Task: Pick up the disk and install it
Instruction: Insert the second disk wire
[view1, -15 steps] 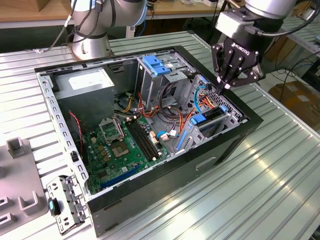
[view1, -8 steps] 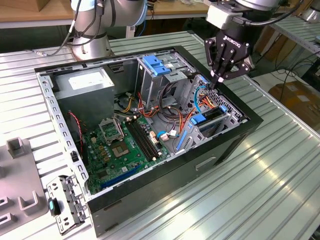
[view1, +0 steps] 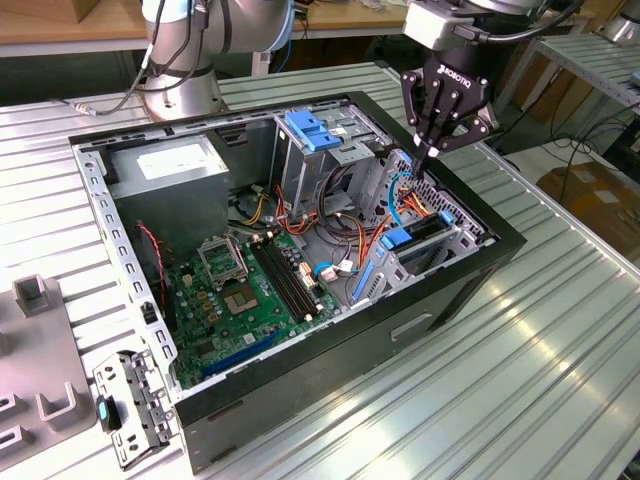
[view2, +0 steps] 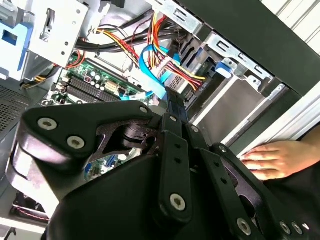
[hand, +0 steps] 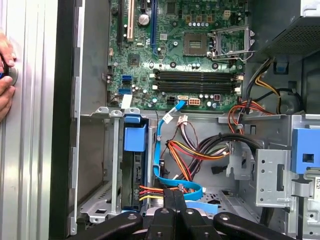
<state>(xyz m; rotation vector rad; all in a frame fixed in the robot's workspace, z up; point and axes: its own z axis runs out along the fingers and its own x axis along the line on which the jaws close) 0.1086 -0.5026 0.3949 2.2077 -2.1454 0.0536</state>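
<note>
The end effector (view1: 436, 150) hangs above the drive bay (view1: 430, 240) at the open case's edge. Access below is crowded: coloured cable bundles (hand: 195, 150) and a blue ribbon cable (hand: 162, 155) cross beside the seated disk (hand: 134, 165). The tall metal cage (view1: 315, 150) stands alongside. Motherboard (view1: 250, 290) area lies open.

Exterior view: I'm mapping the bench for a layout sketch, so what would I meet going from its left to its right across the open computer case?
Metal bracket on the table → power-supply box → motherboard → tall cage with the blue latch → drive bay holding the disk, with the hand above it.
</note>
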